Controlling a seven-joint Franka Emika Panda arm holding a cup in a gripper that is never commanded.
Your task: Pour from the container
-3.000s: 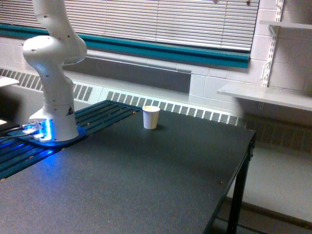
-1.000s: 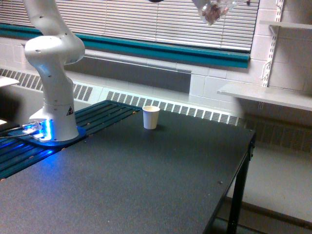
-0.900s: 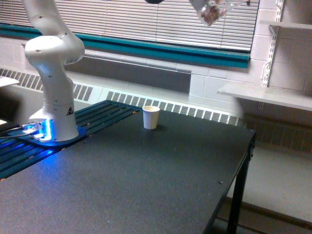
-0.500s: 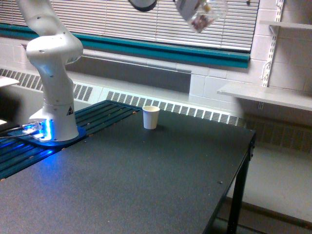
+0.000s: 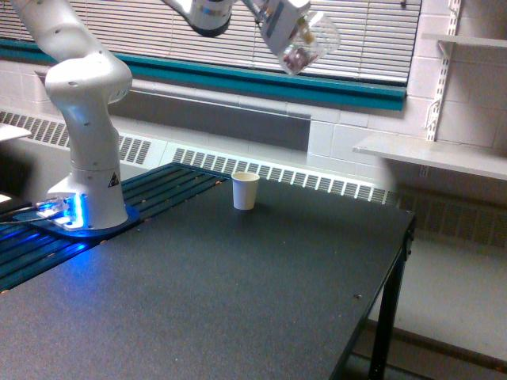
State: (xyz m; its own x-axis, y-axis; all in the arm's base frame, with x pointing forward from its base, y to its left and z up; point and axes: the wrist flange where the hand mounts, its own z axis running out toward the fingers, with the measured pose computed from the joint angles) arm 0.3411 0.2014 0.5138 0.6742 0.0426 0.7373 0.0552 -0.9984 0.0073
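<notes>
High by the window blinds [image 5: 333, 39], the grey gripper [image 5: 287, 28], fingers blurred, clasps the tilted clear glass-like container [image 5: 307, 46] above the dark table [image 5: 238, 293].

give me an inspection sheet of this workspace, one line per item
surface: dark table, matte, nothing spilled on it
job's things: clear container with reddish-brown bits, tilted, held high above the table; white paper cup upright near the far edge, below it and toward the exterior view's left
clutter: nothing seen
grippers: gripper shut on the container
cables: blue-lit lead by the arm base
surroundings: window blinds, wall heater grille, shelf at the exterior view's right
</notes>
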